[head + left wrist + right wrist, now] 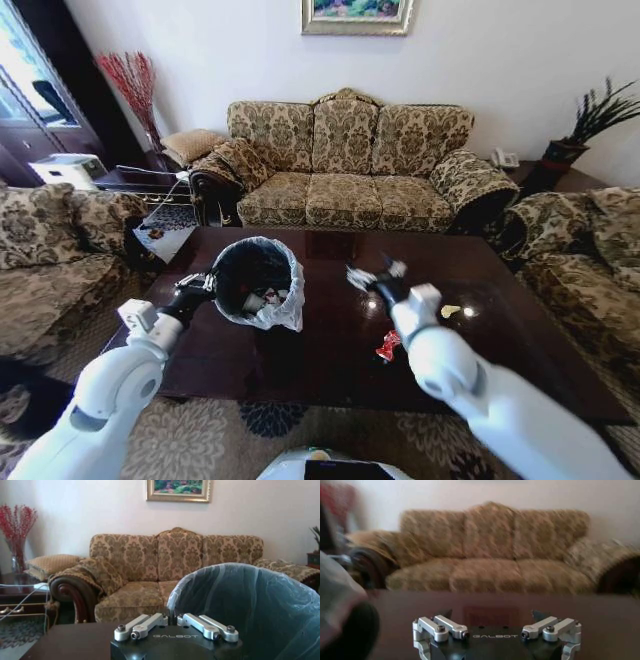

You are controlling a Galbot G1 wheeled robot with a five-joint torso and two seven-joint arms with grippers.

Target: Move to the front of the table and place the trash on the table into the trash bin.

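The trash bin (256, 282) is held tilted by the closed left gripper (197, 287) at its rim, so the mouth faces the open, empty right gripper (372, 275). A red wrapper (387, 346) lies on the table (330, 372).

Room evenly bright. Glare spots on the glossy table (330, 340) near its right edge. Head view bows at edges; right wrist view motion-blurred, sofa (490, 555) soft.

We have glossy white arms tapering to black wrists, each black "GALBOT"-lettered end effector carrying bolted silver linkages.
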